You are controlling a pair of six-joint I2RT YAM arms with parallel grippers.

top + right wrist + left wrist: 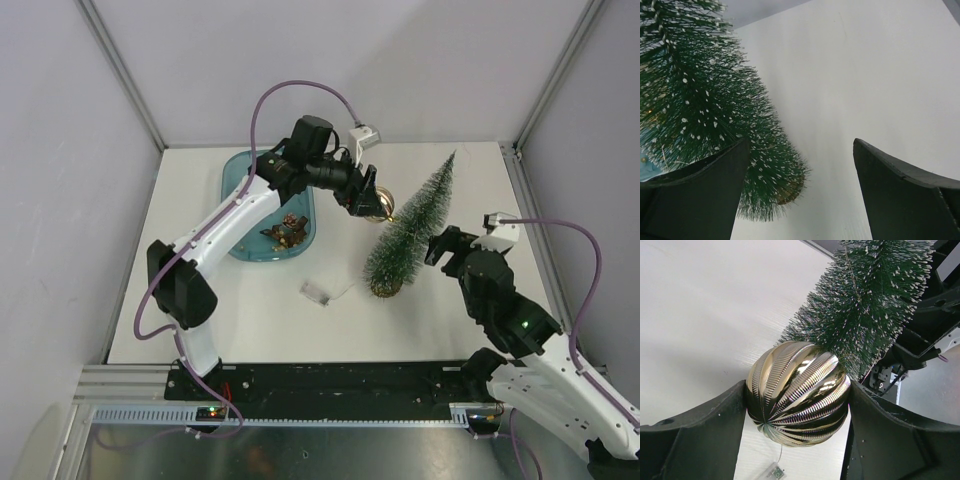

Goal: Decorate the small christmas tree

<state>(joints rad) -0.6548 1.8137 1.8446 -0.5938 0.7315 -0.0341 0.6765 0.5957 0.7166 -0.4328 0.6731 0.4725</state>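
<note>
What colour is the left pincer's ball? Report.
Ball: shiny ribbed gold; best in left wrist view.

Glossy ribbed gold bauble (797,392), bristly tree (865,305)

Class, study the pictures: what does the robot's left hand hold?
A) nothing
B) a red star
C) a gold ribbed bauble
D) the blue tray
C: in the left wrist view the left hand grips a gold ribbed bauble between its fingers, close by the small christmas tree.
</note>
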